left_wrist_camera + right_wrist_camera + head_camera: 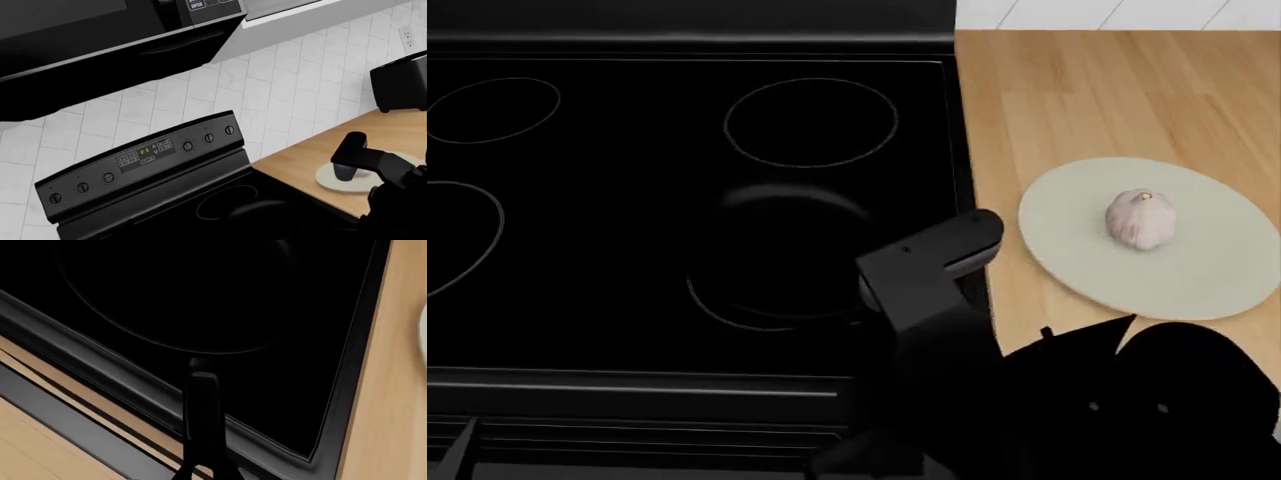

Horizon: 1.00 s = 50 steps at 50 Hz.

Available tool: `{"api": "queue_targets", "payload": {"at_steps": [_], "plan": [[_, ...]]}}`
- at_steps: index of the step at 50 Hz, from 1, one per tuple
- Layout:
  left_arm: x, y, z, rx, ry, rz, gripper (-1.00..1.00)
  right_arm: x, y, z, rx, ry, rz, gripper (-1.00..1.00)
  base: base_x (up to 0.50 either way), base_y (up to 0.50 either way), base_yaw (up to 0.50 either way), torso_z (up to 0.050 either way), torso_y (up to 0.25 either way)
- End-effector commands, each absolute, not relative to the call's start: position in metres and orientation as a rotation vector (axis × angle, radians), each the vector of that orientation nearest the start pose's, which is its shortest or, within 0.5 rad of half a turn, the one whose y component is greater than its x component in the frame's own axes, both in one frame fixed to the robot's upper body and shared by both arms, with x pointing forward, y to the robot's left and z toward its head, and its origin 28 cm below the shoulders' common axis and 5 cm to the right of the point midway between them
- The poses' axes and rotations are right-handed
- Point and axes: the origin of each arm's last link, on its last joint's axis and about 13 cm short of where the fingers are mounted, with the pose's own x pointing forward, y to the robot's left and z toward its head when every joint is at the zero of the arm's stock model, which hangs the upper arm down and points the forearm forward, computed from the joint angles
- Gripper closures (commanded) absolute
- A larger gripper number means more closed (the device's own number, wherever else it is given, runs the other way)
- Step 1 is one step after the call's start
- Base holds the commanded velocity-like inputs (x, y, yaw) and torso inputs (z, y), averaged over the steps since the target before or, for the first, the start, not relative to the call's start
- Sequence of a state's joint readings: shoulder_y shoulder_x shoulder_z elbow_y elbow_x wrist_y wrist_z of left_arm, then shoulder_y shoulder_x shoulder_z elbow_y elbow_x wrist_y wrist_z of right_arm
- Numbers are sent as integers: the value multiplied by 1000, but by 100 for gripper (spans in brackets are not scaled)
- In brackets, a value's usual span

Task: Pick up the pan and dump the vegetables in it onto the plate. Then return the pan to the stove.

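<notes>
Return step: garlic [1142, 219] on plate [1214, 280], pan [785, 250] over stove [587, 230] front burner, my right gripper [200, 471] clenched on its handle; next I release and withdraw.

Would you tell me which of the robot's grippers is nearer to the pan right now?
The right. The right gripper sits at the end of the pan handle on the stove. The left gripper shows in no view; its wrist camera is raised, facing the stove's control panel.
</notes>
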<state>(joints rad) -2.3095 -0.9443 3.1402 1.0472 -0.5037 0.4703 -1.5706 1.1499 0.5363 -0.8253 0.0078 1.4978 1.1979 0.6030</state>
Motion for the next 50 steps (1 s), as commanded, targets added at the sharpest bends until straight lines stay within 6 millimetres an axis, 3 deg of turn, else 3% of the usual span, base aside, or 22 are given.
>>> {"api": "queue_targets", "payload": {"at_steps": [1, 11, 42, 43, 50], "plan": [[97, 242, 217, 300, -318, -287, -100, 311, -86, 210, -314, 649, 388, 100, 0, 0, 0, 0, 0], [97, 243, 215, 301, -318, -280, -100, 333, -84, 202, -287, 668, 407, 100, 0, 0, 0, 0, 2], [96, 243, 215, 295, -314, -285, -100, 352, -81, 178, -212, 723, 455, 100, 0, 0, 0, 1, 1], [96, 243, 215, 295, -314, -284, -100, 352, -81, 179, -207, 723, 456, -100, 0, 0, 0, 0, 0], [95, 243, 214, 289, -313, -292, -100, 339, -82, 189, -218, 695, 465, -100, 0, 0, 0, 0, 0]]}}
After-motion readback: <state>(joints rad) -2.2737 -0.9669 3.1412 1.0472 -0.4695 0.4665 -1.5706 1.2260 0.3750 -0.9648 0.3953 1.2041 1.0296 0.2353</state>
